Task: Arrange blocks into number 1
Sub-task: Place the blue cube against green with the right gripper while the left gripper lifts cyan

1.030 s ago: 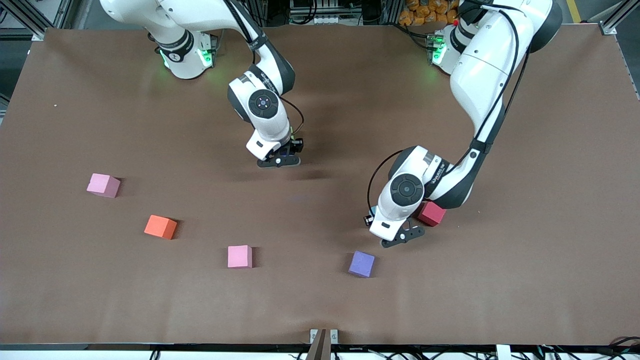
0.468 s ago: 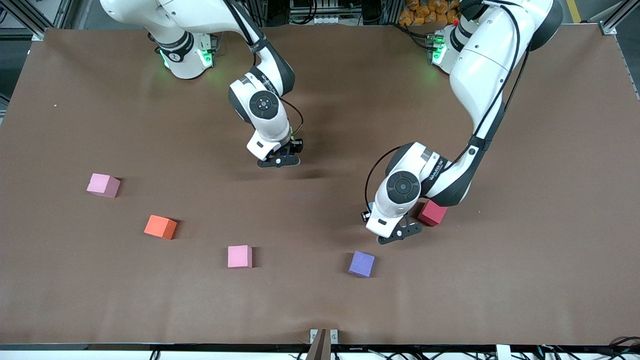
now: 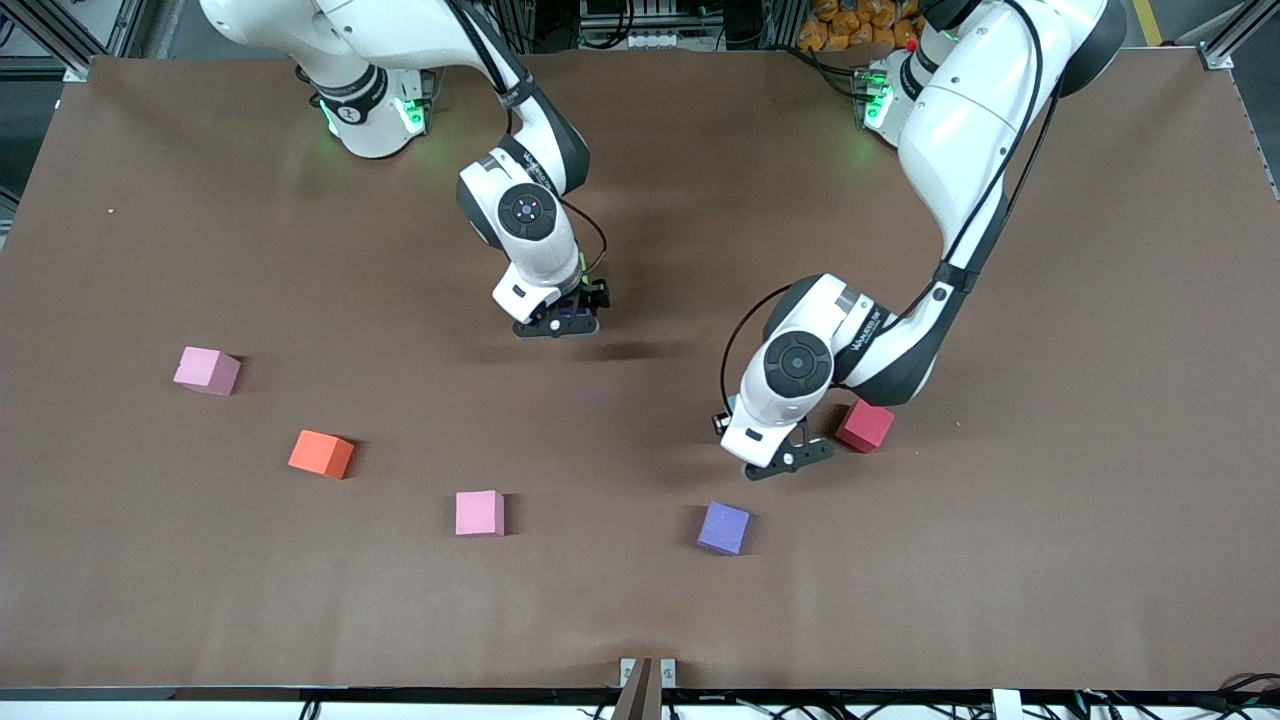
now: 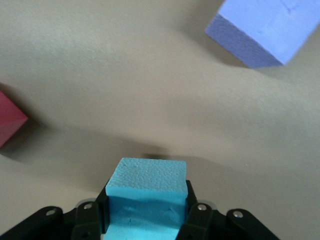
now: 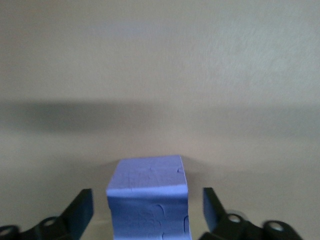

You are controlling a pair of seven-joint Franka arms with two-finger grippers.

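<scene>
My left gripper (image 3: 785,458) (image 4: 147,196) is shut on a light blue block (image 4: 146,186) and hangs just above the table, beside the red block (image 3: 864,426) (image 4: 9,119). A purple block (image 3: 724,528) (image 4: 265,29) lies nearer to the front camera. My right gripper (image 3: 557,322) (image 5: 147,206) stands low at mid-table and open, its fingers (image 5: 81,210) apart from another purple block (image 5: 148,197) that rests on the table between them. Toward the right arm's end lie a pink block (image 3: 480,513), an orange block (image 3: 321,454) and a second pink block (image 3: 207,370).
The brown table (image 3: 1050,560) carries only the blocks. A small metal bracket (image 3: 646,672) sits at the table's front edge. Both arm bases stand along the table edge farthest from the front camera.
My right gripper has opened and let go of its purple block. My left arm has drifted away from the front camera and a little toward the right arm's end, with the light blue block still in its grip.
</scene>
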